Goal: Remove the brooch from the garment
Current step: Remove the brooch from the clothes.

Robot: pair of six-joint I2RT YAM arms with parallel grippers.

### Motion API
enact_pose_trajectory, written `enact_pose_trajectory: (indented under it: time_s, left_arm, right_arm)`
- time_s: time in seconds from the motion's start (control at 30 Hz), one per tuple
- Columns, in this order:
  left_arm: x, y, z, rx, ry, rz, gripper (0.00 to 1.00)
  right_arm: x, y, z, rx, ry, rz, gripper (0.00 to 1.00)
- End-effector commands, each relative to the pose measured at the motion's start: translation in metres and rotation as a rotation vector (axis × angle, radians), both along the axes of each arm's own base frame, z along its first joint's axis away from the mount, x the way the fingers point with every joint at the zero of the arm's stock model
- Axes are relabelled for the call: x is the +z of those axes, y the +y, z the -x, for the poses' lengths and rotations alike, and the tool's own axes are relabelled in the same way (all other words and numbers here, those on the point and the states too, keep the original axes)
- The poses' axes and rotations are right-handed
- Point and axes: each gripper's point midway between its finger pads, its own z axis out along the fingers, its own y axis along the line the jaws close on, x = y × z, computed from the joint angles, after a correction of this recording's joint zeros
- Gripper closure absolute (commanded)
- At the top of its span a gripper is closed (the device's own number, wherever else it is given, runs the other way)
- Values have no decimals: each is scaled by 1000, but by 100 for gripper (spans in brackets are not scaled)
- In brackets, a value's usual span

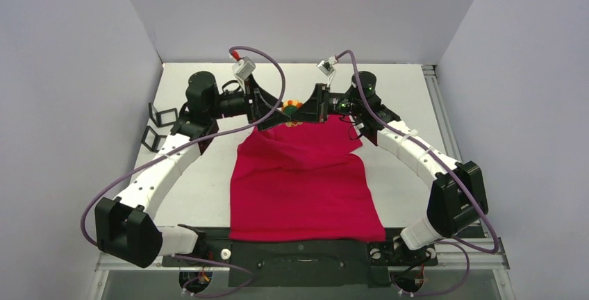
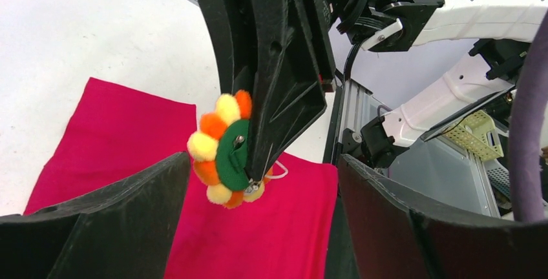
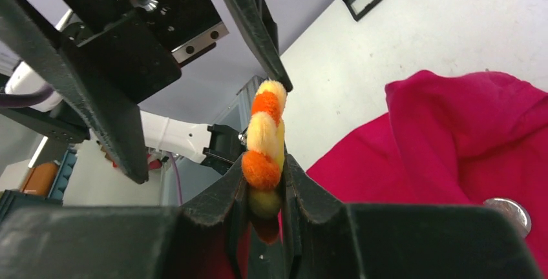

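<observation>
Gripping brooch (image 2: 226,153): right fingers (image 3: 310,205) | left fingers (image 2: 116,227): spread, flanking brooch | garment (image 1: 299,182): bright red, bunched

Robotics laboratory test cell. Indicators:
- A white table (image 1: 194,196) is enclosed on three sides by plain grey wall panels (image 1: 69,71).
- Two robot arms (image 1: 163,168) are mounted at the table's near edge.
- Purple cables (image 1: 274,62) run exposed.
- An aluminium rail (image 1: 434,98) lines the right edge.
- A pale green storage basket (image 2: 481,134) sits beyond the table.
</observation>
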Motion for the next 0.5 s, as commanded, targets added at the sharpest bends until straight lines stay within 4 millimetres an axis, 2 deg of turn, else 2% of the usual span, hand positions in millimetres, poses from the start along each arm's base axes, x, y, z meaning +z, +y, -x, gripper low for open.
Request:
enact_pose_trajectory:
  time_s: [0.0, 0.27, 0.47]
  left_arm:
    - [17, -5, -1, 9, -90, 34, 20]
    - [3, -7, -3, 29, -56, 34, 29]
    - [-6, -6, -2, 34, -55, 31, 28]
  right_arm:
    - [26, -3, 5, -23, -114, -1, 100]
    - [33, -1, 8, -14, -137, -23, 100]
    - [40, 1, 16, 15, -159, -50, 100]
